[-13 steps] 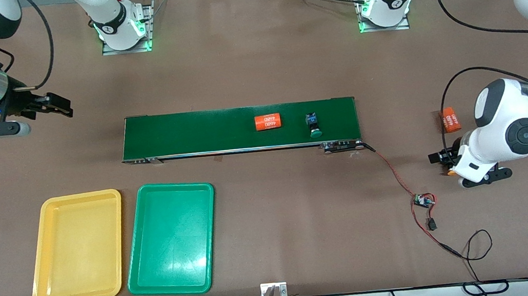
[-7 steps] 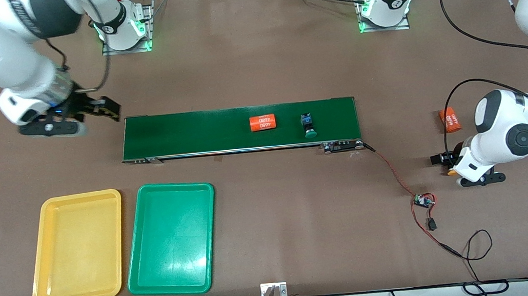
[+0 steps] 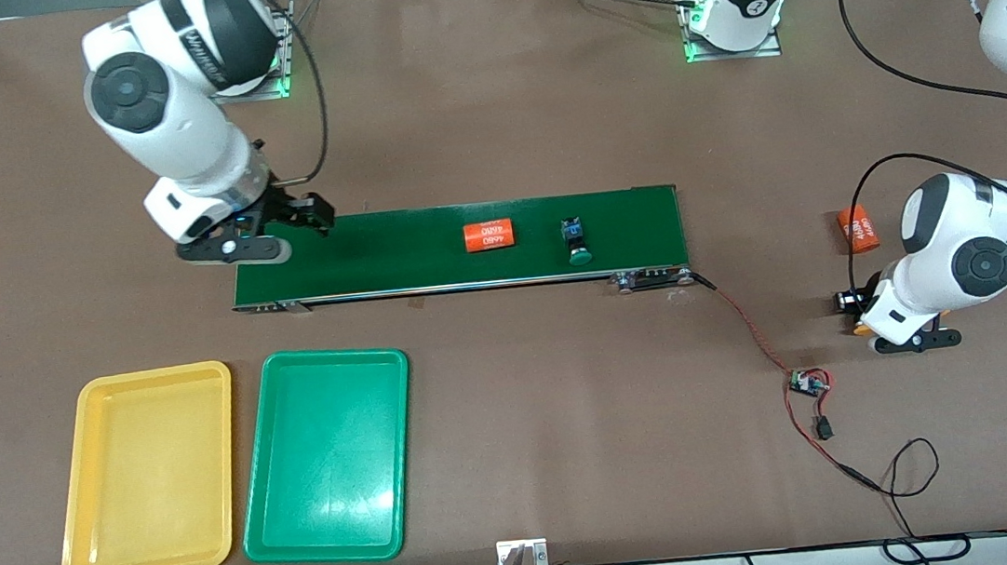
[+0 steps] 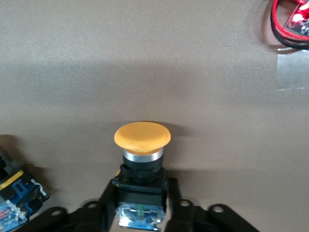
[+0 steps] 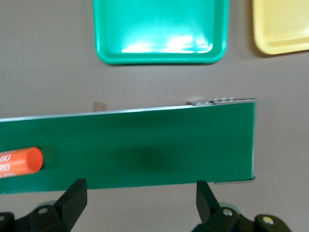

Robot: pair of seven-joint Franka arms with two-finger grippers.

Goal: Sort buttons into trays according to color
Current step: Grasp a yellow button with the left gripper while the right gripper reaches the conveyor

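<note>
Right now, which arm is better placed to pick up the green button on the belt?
Right. The right gripper hangs open over the conveyor belt that carries the green button. The left gripper is off the belt, closing on an orange-yellow button.

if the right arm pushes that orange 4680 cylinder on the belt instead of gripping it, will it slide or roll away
Probably roll: the orange cylinder lies on its side on the conveyor belt, so its round wall touches the flat surface. It looks rigid, so it shouldn't squash. A push along its axis may slide it instead. The right tool hangs open over the belt's other end.
</note>
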